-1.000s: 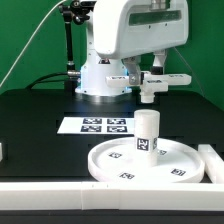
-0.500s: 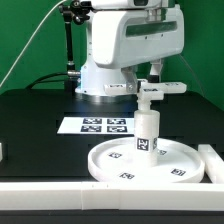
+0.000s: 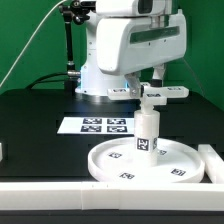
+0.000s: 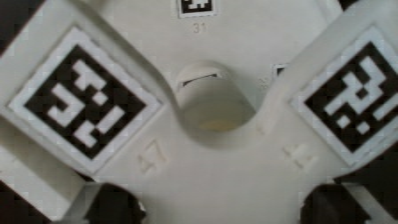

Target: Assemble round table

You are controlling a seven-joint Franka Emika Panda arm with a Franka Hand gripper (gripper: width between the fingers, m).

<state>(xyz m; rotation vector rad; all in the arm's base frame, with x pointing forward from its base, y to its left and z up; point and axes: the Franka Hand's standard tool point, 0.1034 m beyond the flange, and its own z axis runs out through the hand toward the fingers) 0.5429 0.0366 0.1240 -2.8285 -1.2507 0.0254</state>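
Observation:
The large round disc [image 3: 170, 165] lies near the front of the black table. The short cylindrical leg [image 3: 147, 133] stands upright at its centre. My gripper [image 3: 157, 84] is shut on the cross-shaped foot piece [image 3: 165, 93] and holds it level just above the leg's top, slightly toward the exterior view's right. In the wrist view the foot piece [image 4: 210, 150] fills the picture, showing two tagged arms and the gap between them. My dark fingertips [image 4: 111, 200] press against its sides, with the gripper [image 4: 222, 205] closed around it. The leg is visible there through the gap.
The marker board [image 3: 97, 125] lies flat behind the disc. The long white border wall [image 3: 60, 200] runs along the table's front and turns up the exterior view's right side [image 3: 212, 160]. The arm's white base [image 3: 100, 75] stands at the back.
My gripper has come down a little with the foot piece, bringing it closer above the leg's top. The disc and leg have not moved.

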